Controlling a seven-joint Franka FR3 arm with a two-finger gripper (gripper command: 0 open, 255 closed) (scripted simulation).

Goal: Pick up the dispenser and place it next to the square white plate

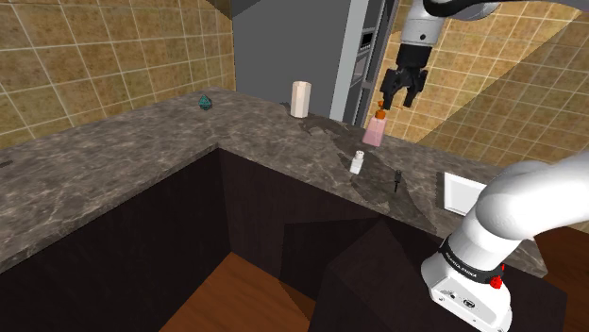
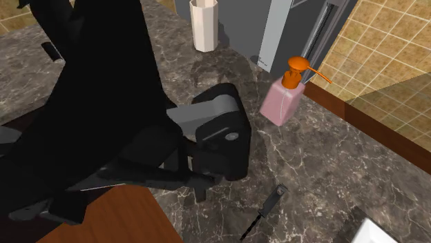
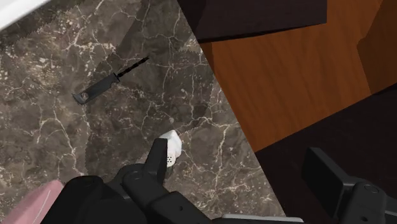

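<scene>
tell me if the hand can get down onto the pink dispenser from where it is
Probably yes: the hand hangs open high above the counter, well off to one side of the pink dispenser, with nothing between them. The white shaker and black knife lie apart from it.

Fingers spread, the black gripper [image 1: 400,102] hangs high and well to the side of the pink dispenser [image 1: 376,130] on the dark marbled counter [image 1: 142,160], well apart from the white plate [image 1: 461,191].

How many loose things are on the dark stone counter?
6: a teal object at the shoulder view's left, a cream cylinder, the pink dispenser, a white shaker, a black knife, the white plate. Others may be hidden.
</scene>
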